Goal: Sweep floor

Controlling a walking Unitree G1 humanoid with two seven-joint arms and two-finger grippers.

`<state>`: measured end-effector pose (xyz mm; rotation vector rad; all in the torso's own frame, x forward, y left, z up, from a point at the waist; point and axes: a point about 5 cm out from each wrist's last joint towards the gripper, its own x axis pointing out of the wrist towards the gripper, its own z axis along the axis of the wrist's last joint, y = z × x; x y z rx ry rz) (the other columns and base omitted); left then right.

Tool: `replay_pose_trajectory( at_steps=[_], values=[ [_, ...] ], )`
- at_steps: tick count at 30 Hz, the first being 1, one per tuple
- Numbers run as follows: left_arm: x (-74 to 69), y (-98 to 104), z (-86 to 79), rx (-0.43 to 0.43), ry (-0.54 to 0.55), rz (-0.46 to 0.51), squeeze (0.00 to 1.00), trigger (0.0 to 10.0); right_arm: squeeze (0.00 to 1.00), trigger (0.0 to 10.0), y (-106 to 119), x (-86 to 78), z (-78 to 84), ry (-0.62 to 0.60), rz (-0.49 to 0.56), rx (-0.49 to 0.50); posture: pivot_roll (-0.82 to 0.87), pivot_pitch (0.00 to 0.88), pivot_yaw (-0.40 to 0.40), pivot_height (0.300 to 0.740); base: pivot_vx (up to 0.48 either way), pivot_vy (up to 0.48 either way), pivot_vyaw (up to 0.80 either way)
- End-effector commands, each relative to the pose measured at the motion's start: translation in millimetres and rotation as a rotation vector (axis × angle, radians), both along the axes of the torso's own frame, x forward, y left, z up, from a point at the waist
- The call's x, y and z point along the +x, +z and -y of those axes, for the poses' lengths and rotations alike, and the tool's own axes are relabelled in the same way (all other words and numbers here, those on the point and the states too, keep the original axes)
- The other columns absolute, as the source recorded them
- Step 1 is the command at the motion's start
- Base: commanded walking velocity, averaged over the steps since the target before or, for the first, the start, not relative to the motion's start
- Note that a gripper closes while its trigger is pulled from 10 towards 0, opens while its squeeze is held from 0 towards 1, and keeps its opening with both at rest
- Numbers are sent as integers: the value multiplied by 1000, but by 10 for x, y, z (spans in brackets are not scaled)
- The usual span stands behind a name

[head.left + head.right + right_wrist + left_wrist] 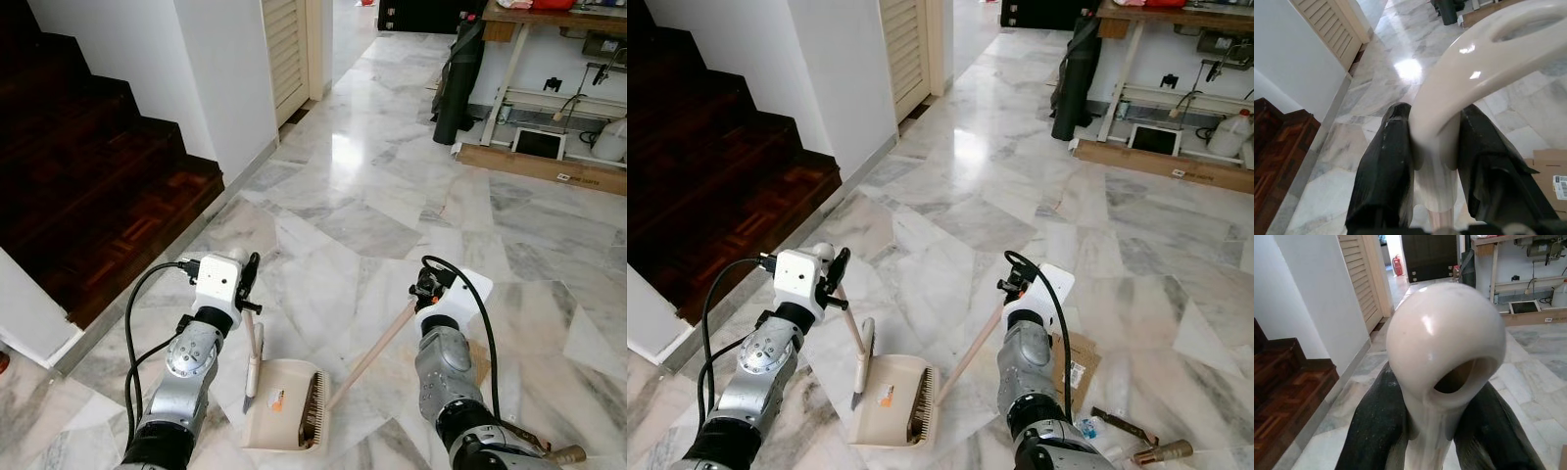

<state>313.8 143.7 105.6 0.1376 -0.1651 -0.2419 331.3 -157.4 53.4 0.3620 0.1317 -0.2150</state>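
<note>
**Two grippers, two handles, one dustpan on the marble**

Both arms are at work over a grey-veined white marble floor [392,176]. The left gripper [1436,431] has its two black fingers [1378,431] pressed against the beige plastic handle of the broom [1444,347], whose rounded end with a hanging hole bulges right before the wrist camera. That handle runs down to the broom head, just left of a beige plastic dustpan [279,406] resting flat on the floor between the two arms.

The right gripper [1432,161] pinches the cream-coloured looped end of the dustpan's handle [1474,68] between its fingers [1383,166]. From there the dustpan's pale wooden stick [372,354] slants down and to the robot's left, and the broom head [313,409] lies at the left side of the dustpan.

To the robot's left, a dark wooden staircase [88,186] rises beside a white wall [206,69] with a louvred cream door [286,49] further along. Ahead on the right stands a white-legged wooden workbench [519,59]. A flattened brown cardboard piece [1073,367] lies on the floor just beside the right arm.
</note>
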Motion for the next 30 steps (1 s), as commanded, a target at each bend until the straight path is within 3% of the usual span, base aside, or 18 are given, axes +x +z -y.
replay_pose_trajectory(
  at_steps=[1, 23, 26, 30],
  values=[
    [-3, 68, 7, -16, -7, 32, 0, 10000, 0, 10000, 143, 74, -43, 13, 73, 7, -45, 0, 82, 740, 0, 0, 0],
    [39, 74, 24, -63, 33, 33, 0, 10000, 0, 10000, 205, 111, -122, 77, 95, -46, -64, 0, 63, 740, 0, 0, 0],
    [43, 44, 48, -70, 38, 27, 0, 10000, 0, 10000, 305, 137, -177, 190, 157, -196, -75, 0, 44, 740, 0, 0, 0],
    [47, 54, 59, -70, 32, 30, 0, 10000, 0, 10000, 354, 159, -163, 215, 179, -236, -79, 0, 48, 740, 0, 0, 0]
  ],
)
